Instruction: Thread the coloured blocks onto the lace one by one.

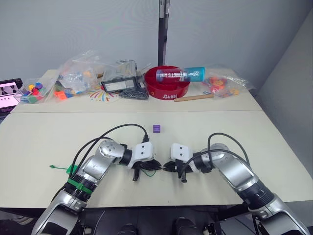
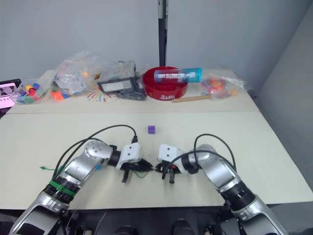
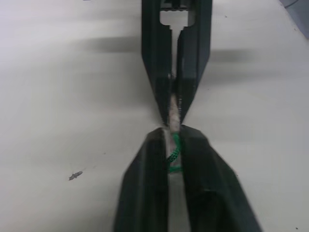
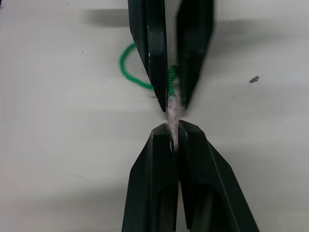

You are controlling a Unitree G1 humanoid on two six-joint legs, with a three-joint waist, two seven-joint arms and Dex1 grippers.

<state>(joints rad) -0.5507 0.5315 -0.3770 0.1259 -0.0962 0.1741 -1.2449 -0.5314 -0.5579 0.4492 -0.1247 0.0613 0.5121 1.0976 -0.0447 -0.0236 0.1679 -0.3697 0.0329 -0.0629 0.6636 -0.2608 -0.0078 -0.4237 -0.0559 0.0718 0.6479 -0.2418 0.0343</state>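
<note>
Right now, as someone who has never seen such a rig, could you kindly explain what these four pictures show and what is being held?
A two-armed humanoid robot works at a pale table. Two pictures come from its head cameras, two from its wrists. The left end effector and the right end effector meet tip to tip. Each is at the green lace: the left closing on its green part, the right shut on its pale stiff tip. One purple block lies farther back. The far edge holds a red bowl and bags of toy pieces.
</note>
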